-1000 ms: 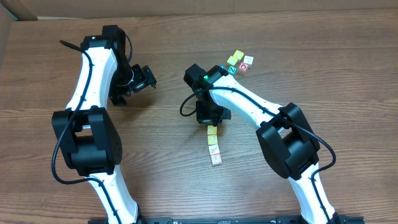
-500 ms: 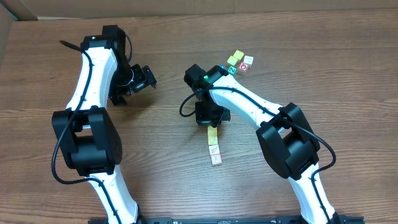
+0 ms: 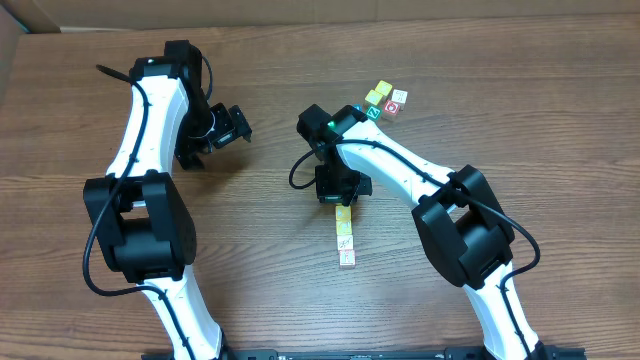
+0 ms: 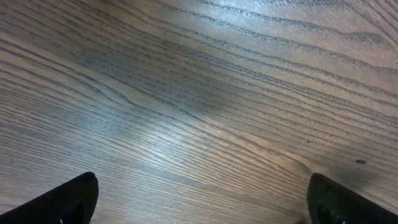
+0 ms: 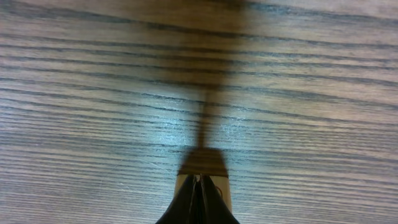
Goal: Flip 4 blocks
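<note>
Resting its tip at the near edge of a pale block (image 5: 202, 169), the right claw (image 5: 200, 194) has both fingers pinched fully together and holds nothing. A closed point probably suits tipping so tiny a cube better than a pinch would. That block looks like the end one of a short row of blocks (image 3: 345, 238) reaching out from under the claw on the table (image 3: 260, 260). A cluster of coloured cubes (image 3: 383, 90) lies well behind the claw, beyond its wrist. The left claw (image 4: 199, 208) hangs wide open and empty over bare wood, far off to the side, likely parked clear.
</note>
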You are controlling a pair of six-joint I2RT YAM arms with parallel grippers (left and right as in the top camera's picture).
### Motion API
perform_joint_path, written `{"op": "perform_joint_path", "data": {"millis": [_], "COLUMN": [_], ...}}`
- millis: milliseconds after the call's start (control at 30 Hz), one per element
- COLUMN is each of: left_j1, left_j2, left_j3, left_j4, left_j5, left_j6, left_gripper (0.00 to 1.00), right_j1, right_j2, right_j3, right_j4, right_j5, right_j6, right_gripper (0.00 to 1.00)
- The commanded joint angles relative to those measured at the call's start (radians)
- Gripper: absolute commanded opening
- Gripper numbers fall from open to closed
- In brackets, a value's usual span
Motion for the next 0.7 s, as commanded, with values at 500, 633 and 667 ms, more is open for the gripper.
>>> {"op": "perform_joint_path", "data": {"millis": [500, 633, 667], "left_j1": [-0.005, -0.005, -0.005], "left_j2": [0.007, 0.007, 0.007], "left_j3": [0.015, 0.015, 0.015], "left_j4": [0.001, 0.001, 0.001], "left_j5": [-0.003, -0.003, -0.003], "left_j6": [0.005, 0.005, 0.005], "left_gripper": [1.0, 1.0, 1.0], "right_j1": [-0.026, -0.026, -0.026], "right_j2": [-0.204, -0.253, -0.274], "right_j3": [0.166, 0.13, 0.102], "right_j4": [-0.286, -0.354, -0.35], "right_j5": [0.013, 0.029, 0.029], "right_j6": [-0.052, -0.052, -0.048], "right_gripper": [0.04, 0.04, 0.04]}}
